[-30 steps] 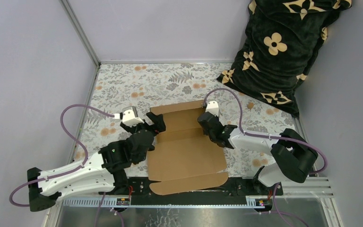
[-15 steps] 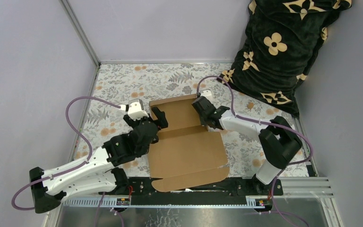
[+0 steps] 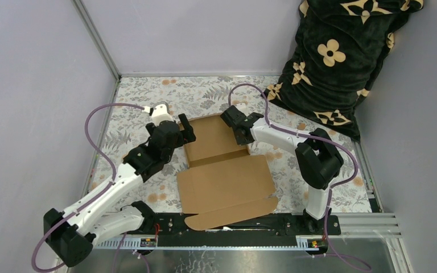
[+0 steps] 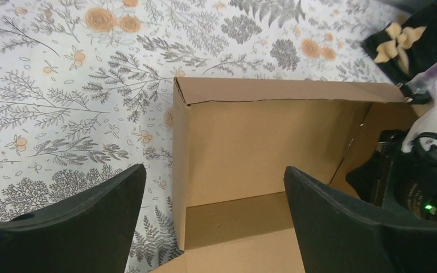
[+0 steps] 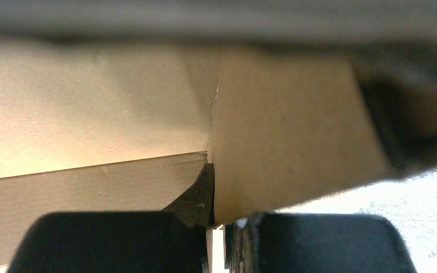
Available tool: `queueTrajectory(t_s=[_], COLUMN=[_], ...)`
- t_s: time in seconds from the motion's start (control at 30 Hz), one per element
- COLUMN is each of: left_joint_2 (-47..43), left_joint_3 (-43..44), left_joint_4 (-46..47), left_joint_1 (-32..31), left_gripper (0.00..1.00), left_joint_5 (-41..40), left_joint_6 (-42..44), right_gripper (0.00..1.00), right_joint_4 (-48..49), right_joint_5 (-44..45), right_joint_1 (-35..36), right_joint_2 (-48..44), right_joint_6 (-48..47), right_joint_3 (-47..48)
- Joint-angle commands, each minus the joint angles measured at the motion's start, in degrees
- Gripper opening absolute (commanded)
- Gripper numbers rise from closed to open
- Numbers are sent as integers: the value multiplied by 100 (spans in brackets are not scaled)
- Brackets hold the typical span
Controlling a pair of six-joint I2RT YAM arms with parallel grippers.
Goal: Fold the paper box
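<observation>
Brown corrugated cardboard, the paper box point(image 3: 223, 179) lies on the flowered tablecloth point(image 3: 148, 96), near the black cushion point(image 3: 341, 57), on the side of it toward my arm bases. The box end closest to the cushion has its walls standing, and the end farthest from it lies flat. My right claw point(image 5: 219, 239) pinches the side wall nearer the cushion. My left claw point(image 4: 214, 170) is spread wide over the wall farther from the cushion; whether it touches, I cannot tell.
</observation>
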Motion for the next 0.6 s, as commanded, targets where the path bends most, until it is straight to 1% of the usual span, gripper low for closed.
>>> queueTrajectory(t_s=[0.0,0.1,0.13,0.2,0.27,0.43,0.57], left_joint_2=[297,384,417,483,536,700,822], left_joint_3=[217,160,150,111,72,-12,-33], left_joint_4=[398,589,637,708,794,969,1101], left_joint_1=[467,754,836,975,1097,1344,1436], left_gripper=[98,98,98,98,98,98,98], left_joint_5=[1178,1583,1706,1923,2120,2537,2731], left_joint_6=[323,337,344,360,390,434,425], right_gripper=[3,3,3,4,6,7,7], right_joint_4=[-1921,-2188,-2161,-2191,-2202,-2787,-2985], right_joint_5=[-82,-245,-596,-849,-1413,-1669,-2003], right_joint_1=[-77,-139,-188,-259,-304,-322,-322], right_joint_2=[627,784,775,679,579,708,886], right_joint_6=[-404,-437,-498,-526,-632,-791,-923], right_joint_3=[177,277,253,246,253,524,615])
